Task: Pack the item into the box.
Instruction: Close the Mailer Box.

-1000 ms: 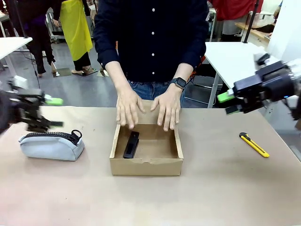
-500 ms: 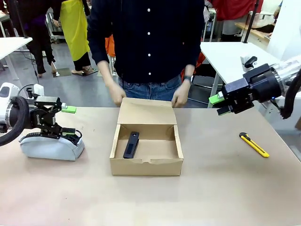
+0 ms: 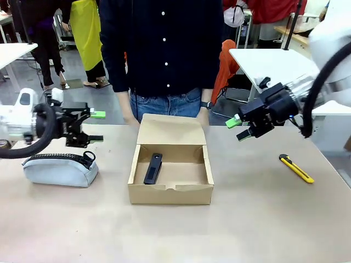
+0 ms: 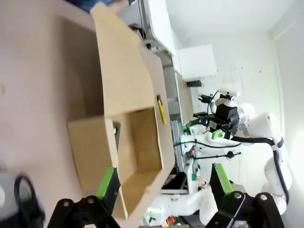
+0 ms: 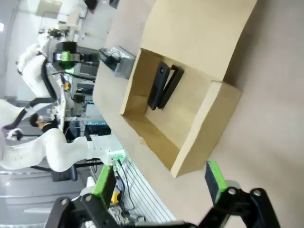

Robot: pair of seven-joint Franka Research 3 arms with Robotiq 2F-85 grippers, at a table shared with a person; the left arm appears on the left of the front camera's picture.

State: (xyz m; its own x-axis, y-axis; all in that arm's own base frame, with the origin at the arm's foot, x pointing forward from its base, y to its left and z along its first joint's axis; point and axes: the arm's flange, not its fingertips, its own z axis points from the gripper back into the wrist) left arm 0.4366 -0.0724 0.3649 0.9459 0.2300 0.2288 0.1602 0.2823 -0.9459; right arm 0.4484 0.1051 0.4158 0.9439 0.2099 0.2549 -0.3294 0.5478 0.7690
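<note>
Both left fingers (image 3: 97,114) and right fingers (image 3: 233,121) gape empty, clear of the box (image 3: 170,194) holding stapler (image 3: 153,168).

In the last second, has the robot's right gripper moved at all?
Yes. The right gripper has moved inward across the table edge toward the box, which has stayed put.

**Bright, even indoor light; sharp front view, warped wrist views**

In the front view, soft overhead light falls evenly on the tan table (image 3: 263,219), with no glare. The box (image 3: 170,193) is dimmer along its inner walls and casts a faint shadow at its base. The room beyond, at 12 o'clock, is slightly soft.

Both wrist views are wide-angle, so straight edges bend toward the frame borders. In the left wrist view, white walls wash out from 1 to 3 o'clock. The pouch (image 4: 19,199) at 8 o'clock is a dark blur, and the left fingers (image 4: 105,183) at 6 o'clock look soft.
</note>
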